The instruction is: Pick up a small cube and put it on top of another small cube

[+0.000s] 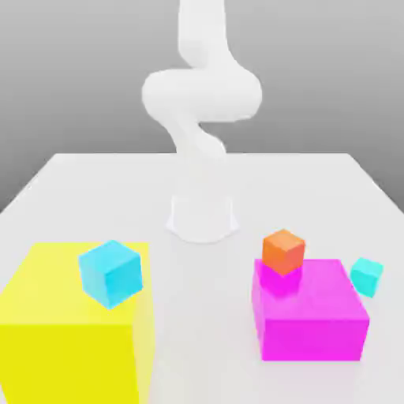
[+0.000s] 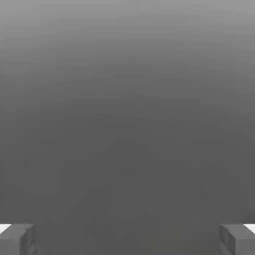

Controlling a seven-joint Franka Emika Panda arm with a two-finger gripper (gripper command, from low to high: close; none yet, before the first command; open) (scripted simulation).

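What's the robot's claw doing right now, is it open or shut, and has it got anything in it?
Gripper: open, its two fingers well apart, with nothing held between them.

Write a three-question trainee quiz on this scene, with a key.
1. True or false: the orange cube rests on the magenta block.
2. Which block carries the blue cube?
A) magenta
B) yellow
3. Fill in: in the hand view, the gripper's fingers stand ____, with nothing between them.

Key: 1. true; 2. B; 3. open
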